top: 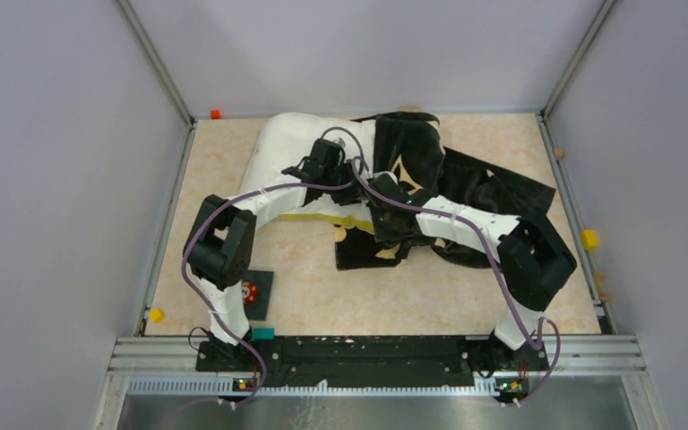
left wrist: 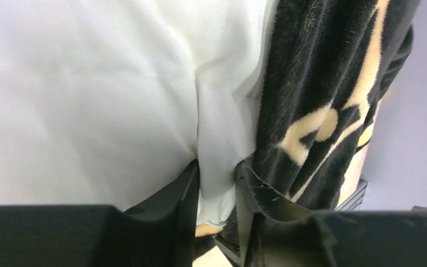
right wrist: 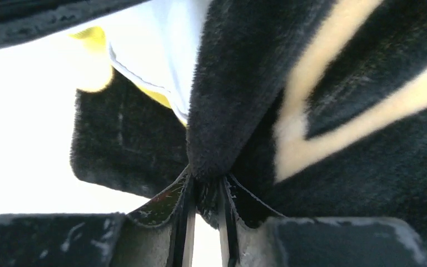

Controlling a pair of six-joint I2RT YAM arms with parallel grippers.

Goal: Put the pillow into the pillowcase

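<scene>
On bench (top: 322, 287), card (top: 258, 291) lay near front edge. The left fingers (left wrist: 217, 167) pinched pillow (left wrist: 89, 100) fold; right fingers (right wrist: 205, 181) clamped pillowcase (right wrist: 367, 167) edge.

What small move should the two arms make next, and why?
Probably the right gripper should draw the black velvety flower-printed pillowcase a little left over the white pillow. It pinches the case's edge, the left gripper pinches a pillow fold, and much of the pillow lies uncovered.
</scene>
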